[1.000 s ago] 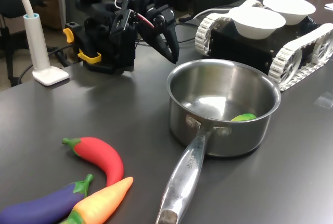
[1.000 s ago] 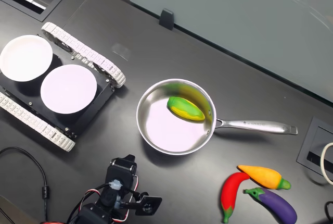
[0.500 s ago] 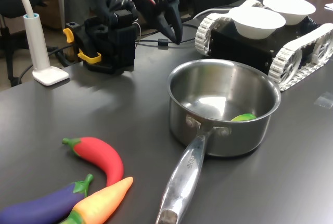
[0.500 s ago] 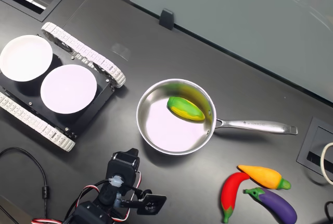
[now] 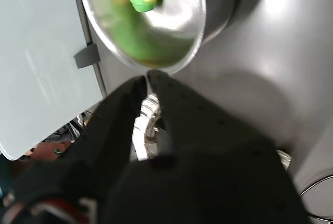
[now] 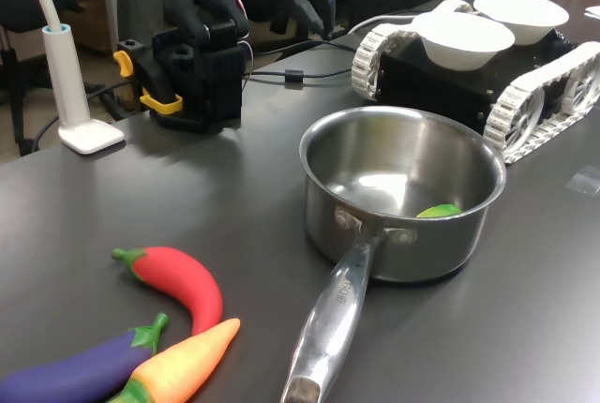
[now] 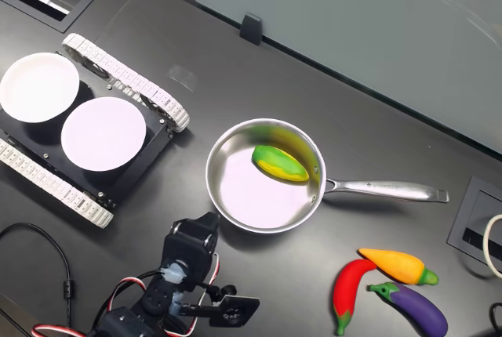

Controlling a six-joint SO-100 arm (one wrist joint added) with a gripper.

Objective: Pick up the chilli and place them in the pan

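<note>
two white bowls [image 7: 103,133] sitting on a tracked vehicle [image 7: 118,78] at second exterior view's left. orange carrot toy [image 7: 398,265] and purple eggplant toy [image 7: 416,309] lying touching at lower right. white lamp base [image 6: 89,134] standing at first exterior view's left.

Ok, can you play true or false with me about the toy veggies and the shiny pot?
1. The chilli is inside the pan. False: it lies on the table, beside the carrot and the eggplant.
2. A green and yellow toy is in the pan. True.
3. The gripper is holding the chilli. False: the gripper holds nothing and is far from the chilli.
4. Two white bowls sit on a machine with tracks. True.
5. The pan has two handles. False: only one long handle shows.
</note>
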